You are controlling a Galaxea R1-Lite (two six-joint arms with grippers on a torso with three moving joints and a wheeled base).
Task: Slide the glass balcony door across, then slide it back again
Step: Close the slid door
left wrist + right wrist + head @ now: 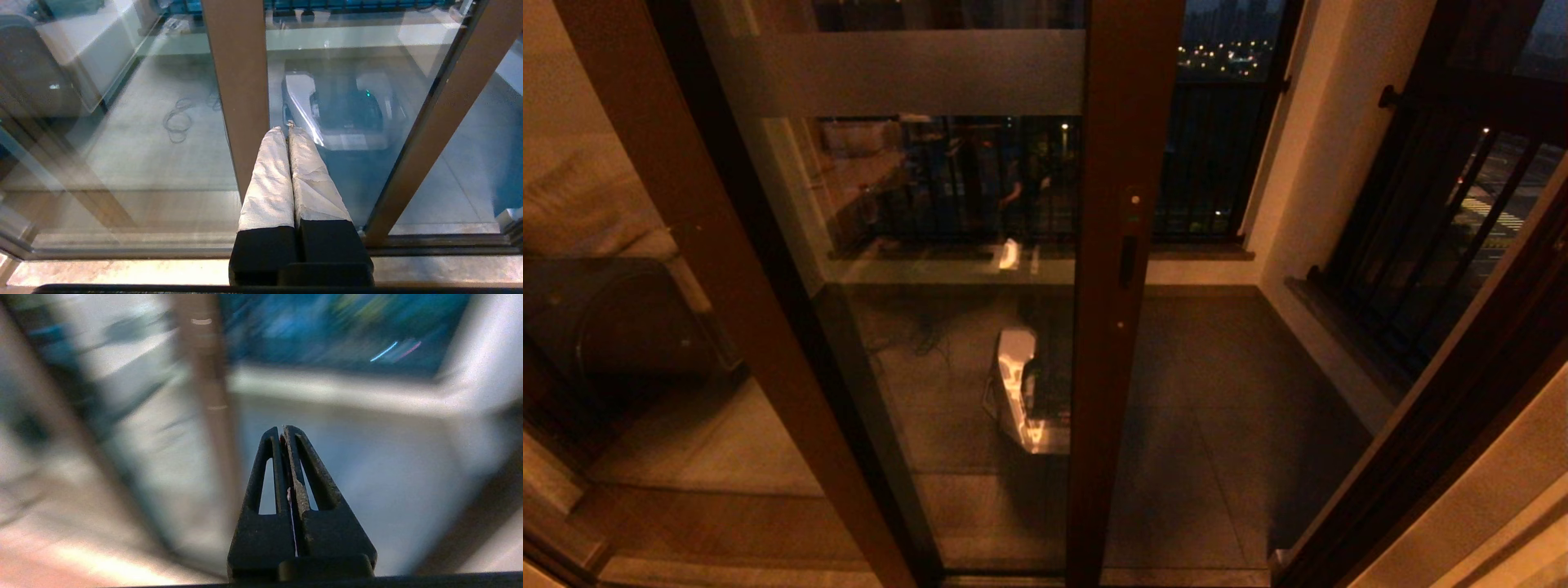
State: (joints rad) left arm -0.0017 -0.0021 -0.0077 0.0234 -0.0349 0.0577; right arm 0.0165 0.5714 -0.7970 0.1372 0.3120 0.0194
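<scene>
Currently we see the glass balcony door standing upright ahead of both pincers, its long axis vertical, its face toward us. Its frame is dark reddish-brown; a frosted band runs level across the glass near the top. The door's leading stile carries a slim dark handle slot with small round marks above and below it. The glass below the band is clear and mirrors a pale shape near the floor. Beyond the stile's open side we see the tiled balcony floor and a black-barred railing window.

We note the left gripper with its two cloth-wrapped fingers pressed together, holding nothing; a brown upright of the frame lies just past its tips, and we cannot tell whether they touch. The right gripper has its black fingers closed tip to tip, probably holding something thin. Its surroundings are blurred; a brown upright stands ahead of the tips, and open floor lies beyond them.
</scene>
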